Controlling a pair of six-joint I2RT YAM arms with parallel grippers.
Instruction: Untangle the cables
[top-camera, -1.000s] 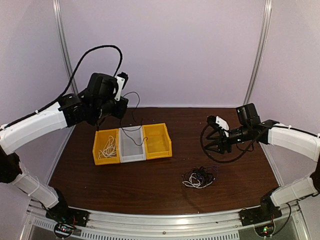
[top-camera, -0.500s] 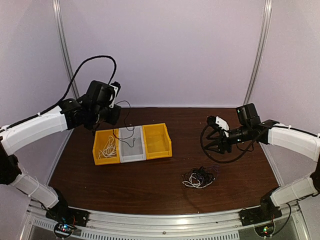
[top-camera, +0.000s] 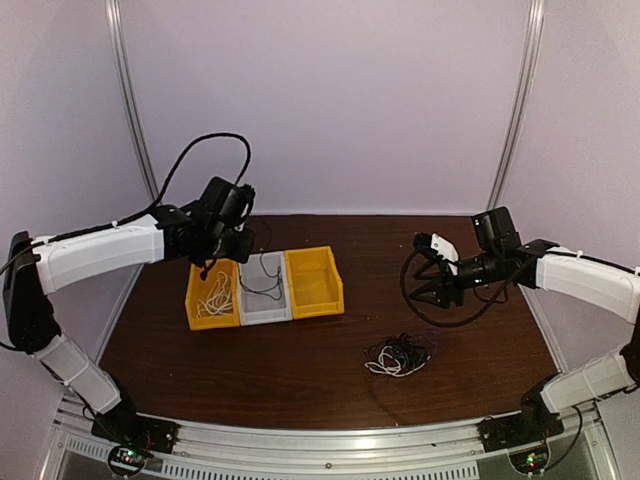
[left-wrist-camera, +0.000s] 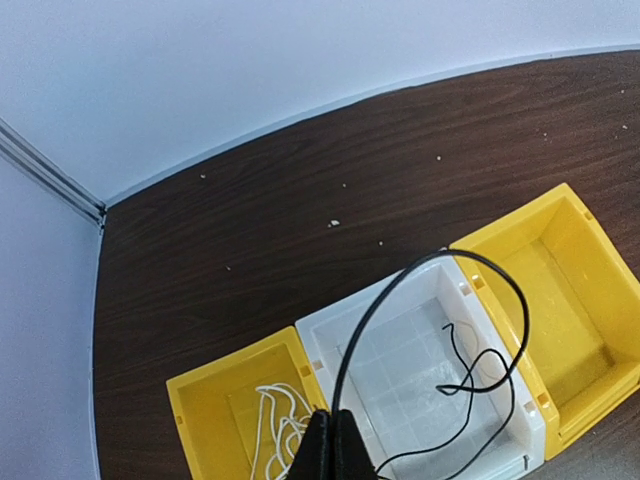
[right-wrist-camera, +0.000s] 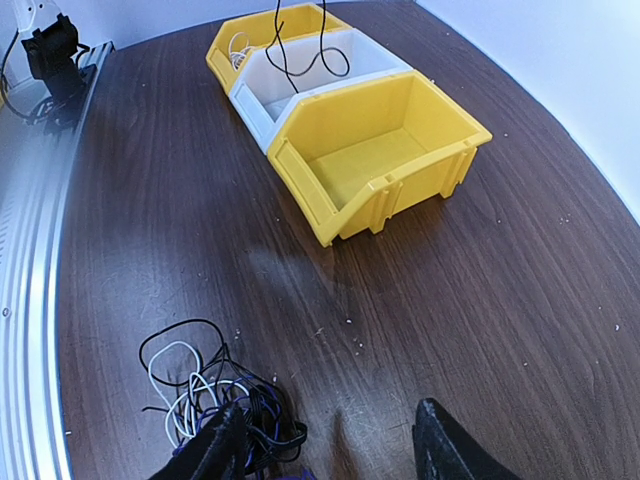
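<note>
Your left hand (left-wrist-camera: 330, 442) pinches a black cable (left-wrist-camera: 420, 275), which arcs up and hangs down into the white middle bin (left-wrist-camera: 312, 338). Your right hand (right-wrist-camera: 335, 445), fingers spread, hovers near the tangled cables (right-wrist-camera: 200, 395) on the counter (right-wrist-camera: 420, 300).

The top external camera is looking down from above and behind the near edge, facing the far edge and taking in the whole dark brown wooden table (top-camera: 300, 370). The left wrist camera is looking steeply down from close above, near the far-left corner. The right wrist camera is looking low across from the right edge toward the left edge. All three are sharing the row of yellow and white plastic bins (top-camera: 313, 278) and the thin black cord (left-wrist-camera: 447, 252) dangling into it.
</note>
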